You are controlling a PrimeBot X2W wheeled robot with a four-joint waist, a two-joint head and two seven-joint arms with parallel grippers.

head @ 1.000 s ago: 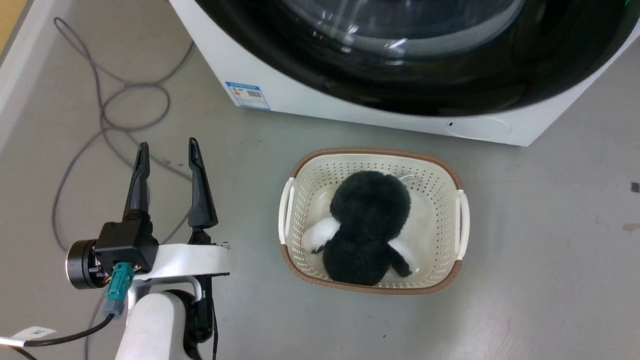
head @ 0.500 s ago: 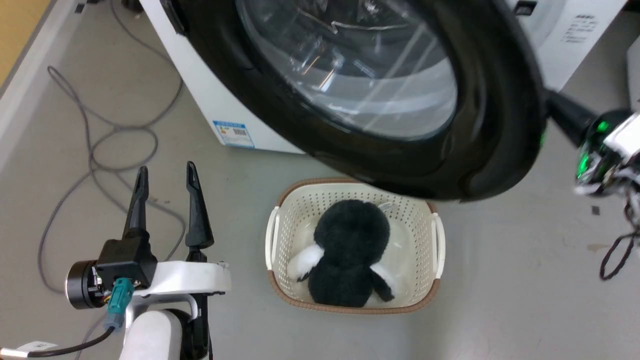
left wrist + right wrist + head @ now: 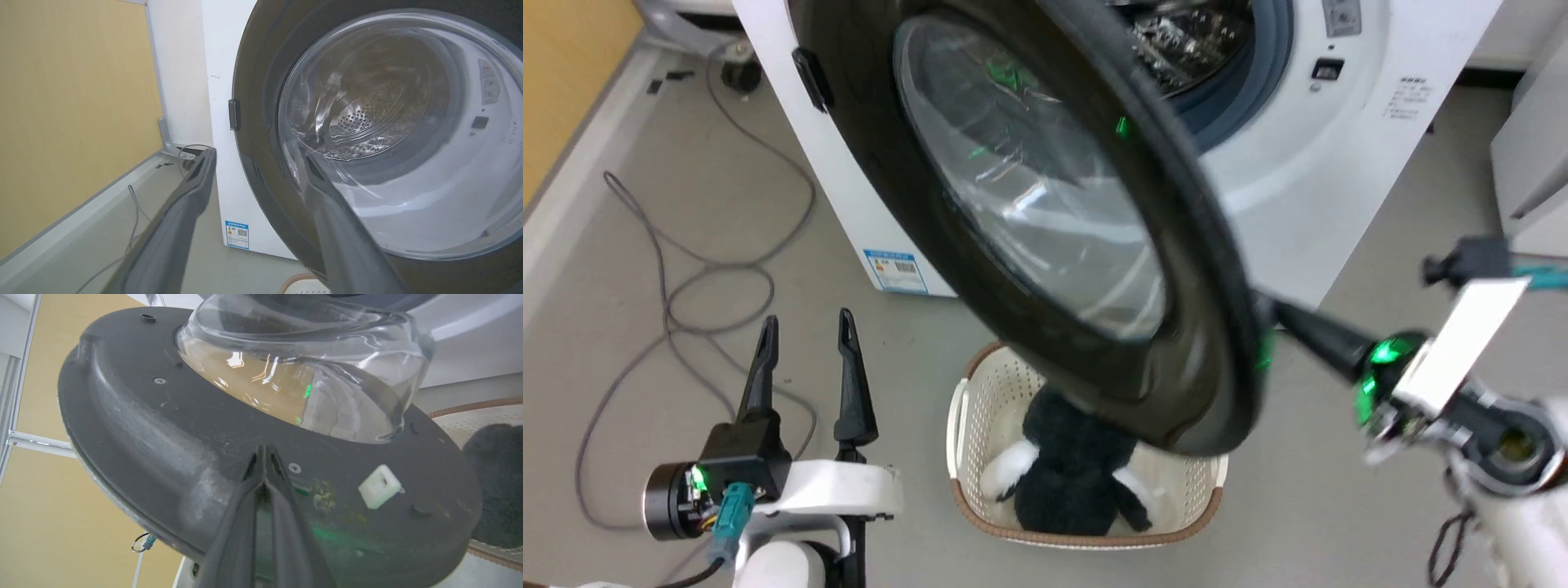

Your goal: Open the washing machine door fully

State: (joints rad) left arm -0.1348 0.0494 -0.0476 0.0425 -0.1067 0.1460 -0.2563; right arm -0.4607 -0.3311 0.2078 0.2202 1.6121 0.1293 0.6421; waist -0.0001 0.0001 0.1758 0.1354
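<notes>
1. The door (image 3: 1029,204) stands half open at frame centre, hinged on the washer's (image 3: 1307,188) left side.
2. Your right gripper (image 3: 1270,314), fingers pressed together, touches its inner rim at centre right; push along the arc, near the free edge.
3. Its lower edge overhangs the basket (image 3: 960,408).
4. Left gripper (image 3: 806,320), fingers spread and empty, lower left: the swing heads there.

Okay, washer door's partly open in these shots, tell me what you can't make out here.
- Right gripper: in the head view its fingertips are hidden behind the washing machine door rim; wrist motion-blurred.
- Basket: head view, far half covered by the door.
- Plush toy: head view, upper part behind the door.
- Blue label: print too small, head and left wrist views.
</notes>
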